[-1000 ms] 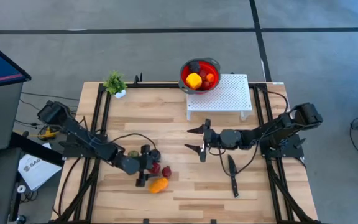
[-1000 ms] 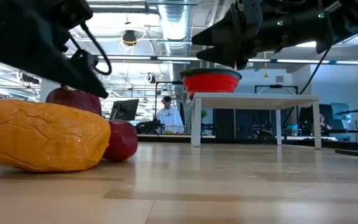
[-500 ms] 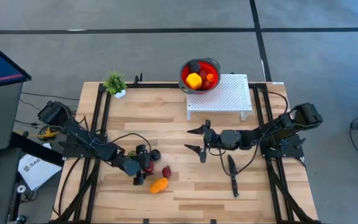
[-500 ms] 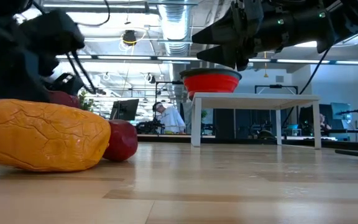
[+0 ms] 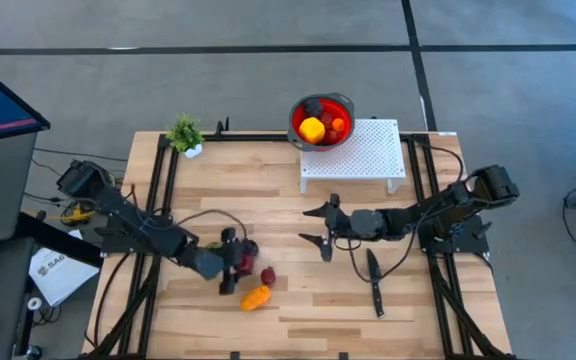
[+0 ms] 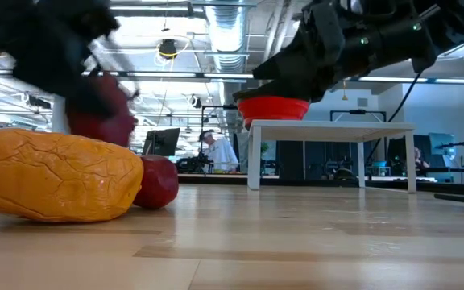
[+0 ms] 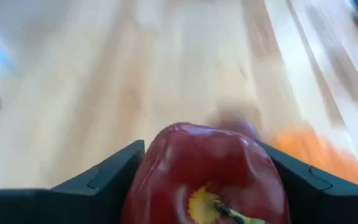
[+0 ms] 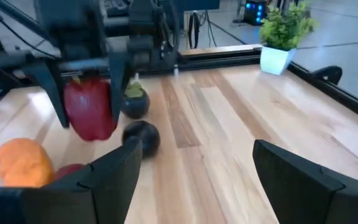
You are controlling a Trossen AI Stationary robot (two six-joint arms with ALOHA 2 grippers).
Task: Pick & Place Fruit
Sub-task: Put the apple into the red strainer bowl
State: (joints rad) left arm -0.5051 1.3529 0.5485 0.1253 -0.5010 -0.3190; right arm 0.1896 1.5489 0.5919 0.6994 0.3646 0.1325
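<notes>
My left gripper point(image 5: 230, 264) is shut on a red apple-like fruit point(image 7: 207, 174) over the table's near left part. Below and beside it on the wood lie an orange fruit point(image 5: 255, 297), a small red fruit point(image 5: 267, 275) and two dark fruits point(image 8: 143, 137) point(image 8: 135, 102). The red bowl point(image 5: 321, 120) stands at the far edge of a white perforated stand point(image 5: 368, 155) and holds a yellow fruit and other pieces. My right gripper point(image 5: 318, 226) hovers open at the table's middle, holding nothing. My left gripper pinches the red fruit's two opposite sides point(image 7: 151, 168) between its two fingers point(image 7: 107, 180). The stem end faces back toward the wrist. The fingers come slanting down from the table's left. The fruit hangs clear of the wood, as the right wrist view shows point(image 8: 91, 113).
A black-handled knife point(image 5: 375, 281) lies on the table below my right arm. A small potted plant point(image 5: 185, 133) stands at the far left corner. Bare wood lies between the fruit cluster and the stand.
My left gripper has taken hold of the red fruit that sat behind the orange one and has raised it off the table. The other fruits have stayed put. My right gripper has tipped its fingertips slightly downward while staying where it was.
</notes>
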